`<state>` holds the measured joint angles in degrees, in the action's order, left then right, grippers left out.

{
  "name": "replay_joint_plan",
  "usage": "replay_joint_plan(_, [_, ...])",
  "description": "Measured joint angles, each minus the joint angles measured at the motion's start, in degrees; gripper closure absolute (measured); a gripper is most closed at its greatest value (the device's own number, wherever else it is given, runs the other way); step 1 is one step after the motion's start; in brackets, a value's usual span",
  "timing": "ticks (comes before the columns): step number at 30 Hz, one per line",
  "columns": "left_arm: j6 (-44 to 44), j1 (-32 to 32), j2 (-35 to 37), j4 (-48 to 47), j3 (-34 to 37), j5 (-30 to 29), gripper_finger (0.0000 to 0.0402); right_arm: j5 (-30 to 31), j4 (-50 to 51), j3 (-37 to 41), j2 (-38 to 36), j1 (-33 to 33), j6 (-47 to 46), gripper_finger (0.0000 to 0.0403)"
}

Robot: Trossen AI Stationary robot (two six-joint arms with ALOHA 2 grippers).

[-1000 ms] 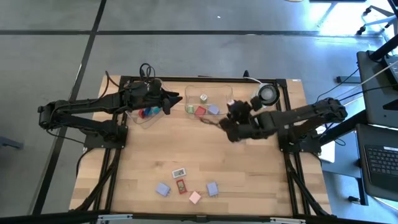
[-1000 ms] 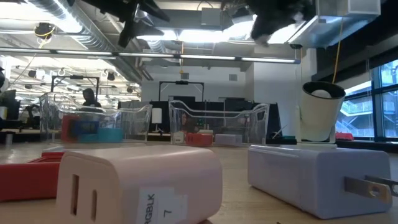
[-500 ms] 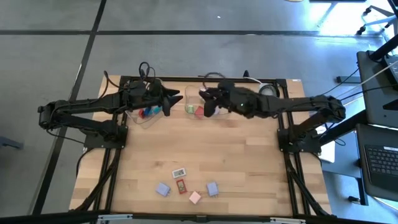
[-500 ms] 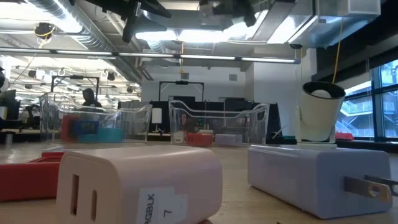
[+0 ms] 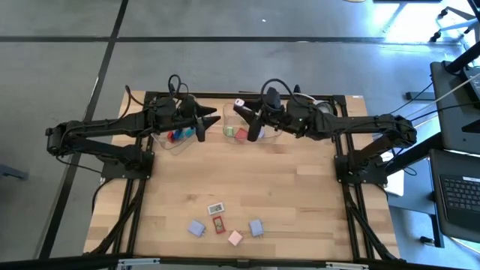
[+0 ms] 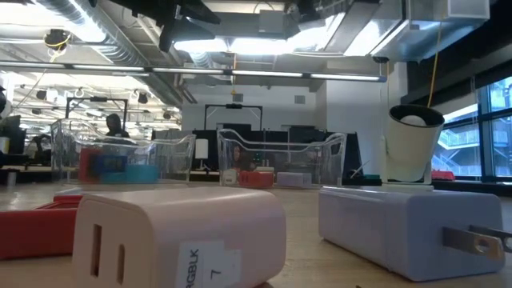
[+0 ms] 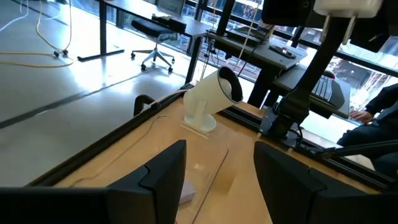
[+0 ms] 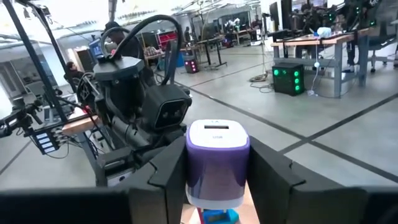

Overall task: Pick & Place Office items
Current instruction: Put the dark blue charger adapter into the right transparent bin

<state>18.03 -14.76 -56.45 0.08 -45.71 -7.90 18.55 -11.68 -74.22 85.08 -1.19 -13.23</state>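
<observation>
1. Change vs a sec ago: the right gripper [image 5: 241,106], then already well above the table near centre-right at approx 1 o'clock, has been swung across and raised; it is now held over the middle clear tray [image 5: 271,107] at 12 o'clock.
2. Right jaws: closed on a lavender block [image 8: 217,163] w/ white top; in the right wrist view it is seen clamped between the two dark fingers. In the high view a small pale bit shows at the gripper tip.
3. Left gripper [image 5: 201,124]: hardly moved, hung over the left clear tray [image 5: 166,143] at approx 11 o'clock. Jaws part-open, nothing seen between them in the left wrist view.
4. Already in trays: red and blue blocks [image 5: 178,136] in the left tray; green and red blocks [image 5: 236,133] in the middle tray.
5. Left on the table at approx 6 o'clock, unmoved: a white block [image 5: 216,208], a red block [image 5: 218,223], a pink block [image 5: 235,238] and two lavender blocks [image 5: 196,228], close together, well apart from both arms. In the low view the pink and one lavender block fill the foreground.
6. Round white object [image 7: 210,98] at the rear edge, approx 1 o'clock: not a task item.
7. Meaning, as judged: the block is still being held up with the gripper level, and a release into the middle tray does not look due next; roughly half the items are sorted. Risk: the block is held high, so a drop from there could bounce out of the tray.
</observation>
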Motion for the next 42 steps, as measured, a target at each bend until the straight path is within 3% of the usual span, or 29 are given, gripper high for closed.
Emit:
replay_joint_plan(8, [0.05, 0.0, 0.0, 0.24, 0.0, -0.93, 0.0217, -0.18, 0.11, 0.0, 0.04, -2.4, 0.24, 0.0261])
replay_joint_plan(12, [-2.44, 0.0, 0.0, 1.93, 0.0, -5.24, 0.0217, -4.53, 2.48, 0.0, 0.04, -5.41, 0.22, 0.0261])
replay_joint_plan(17, [-3.98, 0.0, 0.0, 5.71, 0.0, -12.02, 0.0217, -13.29, 8.27, 0.0, 0.07, -12.1, -7.78, 0.0261])
replay_joint_plan(26, [-11.54, -1.45, 0.0, 10.73, -0.02, -24.73, 0.0217, -13.91, 20.21, 0.0, 0.38, -20.58, -7.28, 0.0261])
replay_joint_plan(31, [-10.89, -4.46, 0.0, 10.73, -0.02, -24.93, 0.0217, -15.1, 20.21, -0.04, 3.76, -22.33, -7.12, 0.0261])
replay_joint_plan(42, [-5.16, -6.74, -0.04, 10.32, -0.02, -18.44, 0.0217, -16.62, 20.32, -0.02, 13.32, -23.12, -7.37, 0.0261])
